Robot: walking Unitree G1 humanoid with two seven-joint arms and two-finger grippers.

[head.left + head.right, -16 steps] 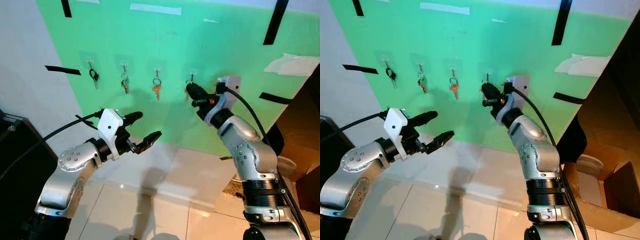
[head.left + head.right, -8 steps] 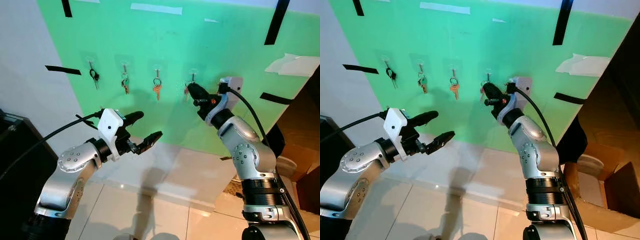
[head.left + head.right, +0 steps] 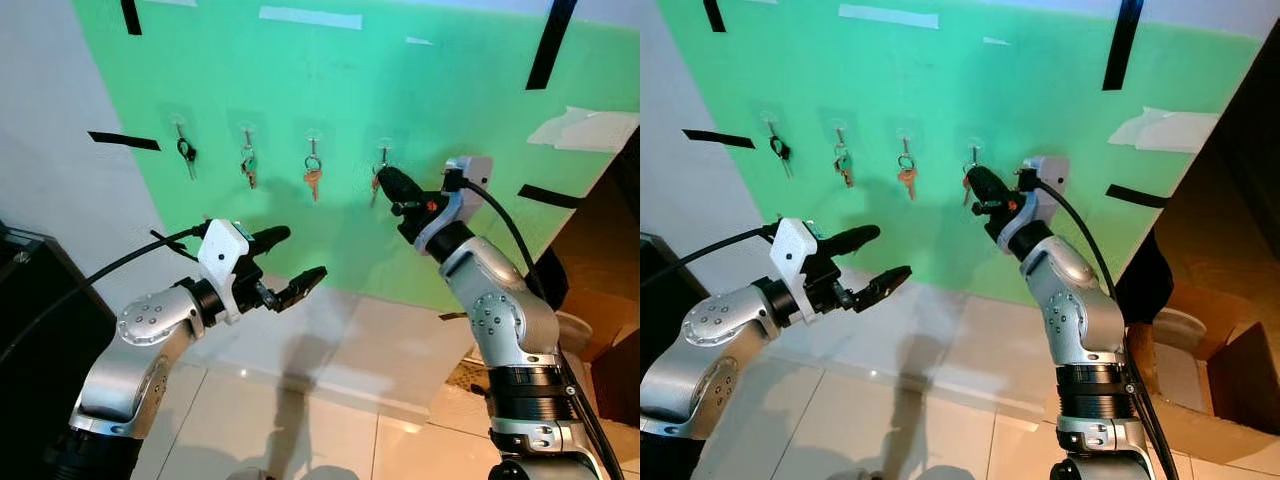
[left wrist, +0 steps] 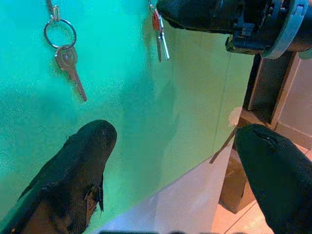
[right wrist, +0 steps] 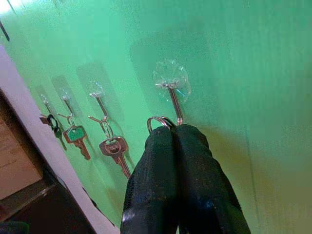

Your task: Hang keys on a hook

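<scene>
Hanging from the right gripper [image 5: 176, 139], the keys [image 4: 159, 35] sit right at the fourth hook [image 5: 171, 100] on the green board [image 3: 450, 90]: the key ring [image 5: 157, 122] pokes out above the black fingertips, touching or just beside the hook's stem. Can't tell from the wrist view whether the ring is already over the hook tip or only against it. Fingers are pressed together, pinching the ring; a red-topped key and a silver one dangle below the gripper in the left wrist view.

Vs 1 s ago: the right gripper has shifted slightly to the right, so keys that were partly hidden behind the fingers now show more clearly beside the hook in the head views [image 3: 376, 184]. Means the approach is basically done; what's left, by my read, is seating the ring on the hook, then letting go. Risk: releasing before the ring is truly on, and the keys drop.

Other three hooks to the left are taken: black fob [image 3: 186, 152], green-topped key [image 3: 248, 166], orange key [image 3: 313, 178].

Left gripper [image 3: 290, 265] hovers lower and well apart from the board, fingers spread wide, holding nothing. No real change there; looks idle.
</scene>
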